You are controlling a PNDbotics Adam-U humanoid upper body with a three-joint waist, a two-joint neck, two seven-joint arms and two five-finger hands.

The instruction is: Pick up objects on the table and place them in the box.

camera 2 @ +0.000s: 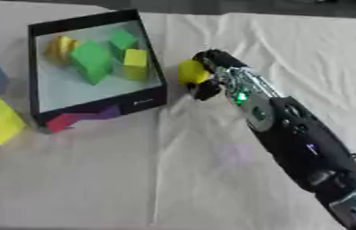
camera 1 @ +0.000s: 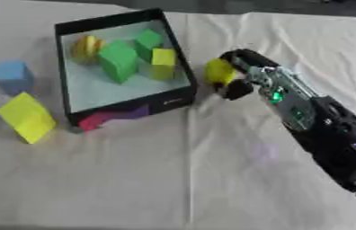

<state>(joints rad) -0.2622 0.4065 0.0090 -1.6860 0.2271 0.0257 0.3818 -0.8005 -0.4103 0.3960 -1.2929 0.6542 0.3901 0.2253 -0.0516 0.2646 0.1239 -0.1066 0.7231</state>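
Right hand curled around a yellow piece, just right of the box; piece half hidden, shape unclear. Left hand out of frame.

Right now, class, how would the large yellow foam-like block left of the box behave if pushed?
The large yellow block has flat faces, so it would probably slide or tip, not roll. It looks like foam, likely light. The white cloth may bunch.

Cameras: two head-mounted eyes, side by side, looking down at the surface at a slant from a moderate height. Shared field: box, right arm, cloth. Right eye view shows the scene shifted slightly leftward.
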